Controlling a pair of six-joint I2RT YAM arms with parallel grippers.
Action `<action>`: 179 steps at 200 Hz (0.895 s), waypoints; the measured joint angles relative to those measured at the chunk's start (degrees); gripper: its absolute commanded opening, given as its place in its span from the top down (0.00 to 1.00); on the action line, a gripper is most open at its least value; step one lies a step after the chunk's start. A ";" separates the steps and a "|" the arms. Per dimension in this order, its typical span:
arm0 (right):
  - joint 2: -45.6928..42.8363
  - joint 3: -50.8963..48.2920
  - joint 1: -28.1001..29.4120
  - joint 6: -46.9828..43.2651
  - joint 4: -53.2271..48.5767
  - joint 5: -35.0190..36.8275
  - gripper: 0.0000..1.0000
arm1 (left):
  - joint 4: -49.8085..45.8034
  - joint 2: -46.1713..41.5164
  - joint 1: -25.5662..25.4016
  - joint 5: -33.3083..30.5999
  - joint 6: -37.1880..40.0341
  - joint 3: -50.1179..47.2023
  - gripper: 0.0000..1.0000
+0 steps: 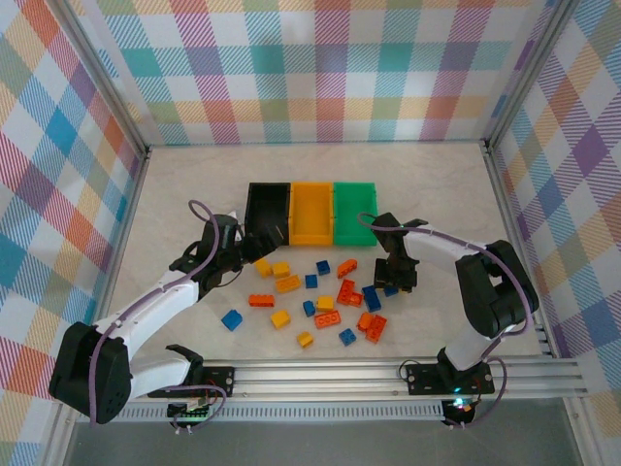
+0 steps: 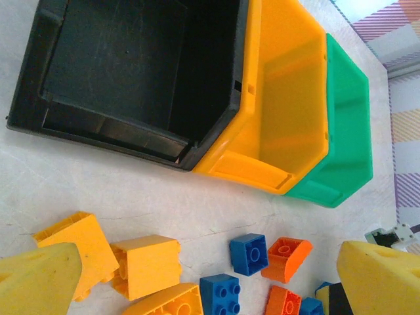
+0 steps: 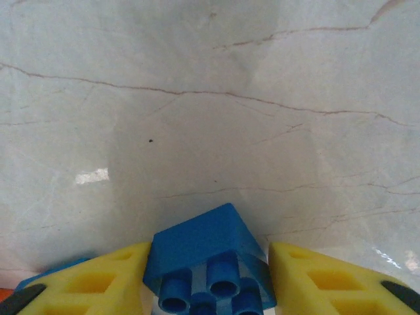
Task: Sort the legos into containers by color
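Three joined bins stand at mid-table: black point(image 1: 267, 209), orange-yellow point(image 1: 310, 214) and green point(image 1: 354, 214). Several yellow, orange-red and blue legos point(image 1: 325, 301) lie scattered in front of them. My left gripper point(image 1: 245, 254) hovers open near the black bin's front corner. Its wrist view shows the black bin point(image 2: 125, 72), a yellow lego point(image 2: 147, 266), a blue lego point(image 2: 248, 253) and an orange lego point(image 2: 283, 257) on the table below the left gripper point(image 2: 210, 292). My right gripper point(image 3: 210, 282) is closing on a tilted blue lego point(image 3: 197, 239), studs toward the camera, right of the pile point(image 1: 396, 279).
The marble-patterned table point(image 1: 194, 194) is ringed by checked walls and metal posts. A rail point(image 1: 388, 374) runs along the near edge. The orange-yellow bin point(image 2: 282, 98) and green bin point(image 2: 344, 131) sit right of the black one. Bare table lies beyond the right gripper.
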 measured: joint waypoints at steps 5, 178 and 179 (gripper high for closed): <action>-0.04 0.00 -0.02 -0.04 0.04 -0.07 0.59 | 0.00 -0.07 0.04 0.00 0.00 0.00 0.00; 16.41 37.66 -0.13 -3.02 6.69 4.66 0.49 | -15.10 -11.08 0.20 -7.08 -1.27 0.02 0.00; 16.55 37.81 -0.13 -3.06 6.67 4.68 0.48 | -15.26 -11.21 0.22 -7.28 -1.33 0.02 0.00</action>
